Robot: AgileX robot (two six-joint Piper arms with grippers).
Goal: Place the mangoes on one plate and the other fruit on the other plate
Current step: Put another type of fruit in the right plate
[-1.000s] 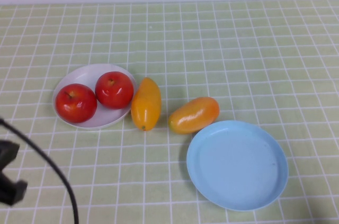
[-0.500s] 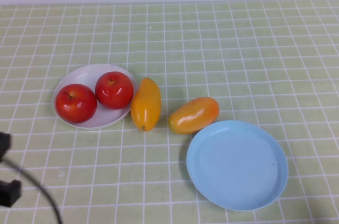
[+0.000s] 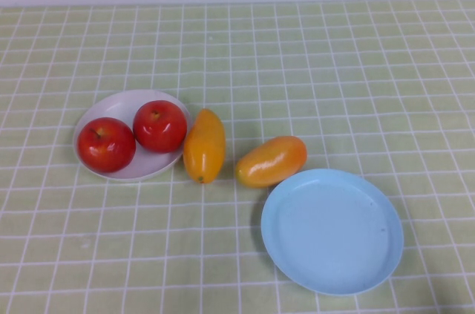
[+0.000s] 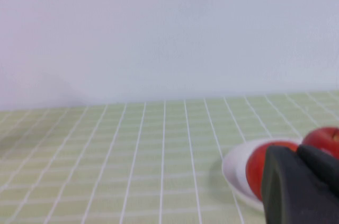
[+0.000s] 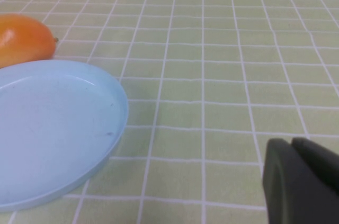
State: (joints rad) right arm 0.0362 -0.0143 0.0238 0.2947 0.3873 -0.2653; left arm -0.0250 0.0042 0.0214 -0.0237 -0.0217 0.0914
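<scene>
The left gripper (image 4: 299, 187) has withdrawn off the near-left edge since a second ago; the right gripper (image 5: 302, 181) sits low near the blue plate (image 3: 297, 254). Both are closed and empty. Both apples (image 3: 106, 144) rest on the white plate (image 3: 122, 102); both mangoes (image 3: 205, 145) lie on the cloth (image 3: 334, 69) between the plates.

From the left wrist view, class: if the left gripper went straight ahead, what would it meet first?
Probably the nearer red apple on the white plate, just beyond the left gripper; depth is unclear. The right gripper is by the blue plate.
</scene>
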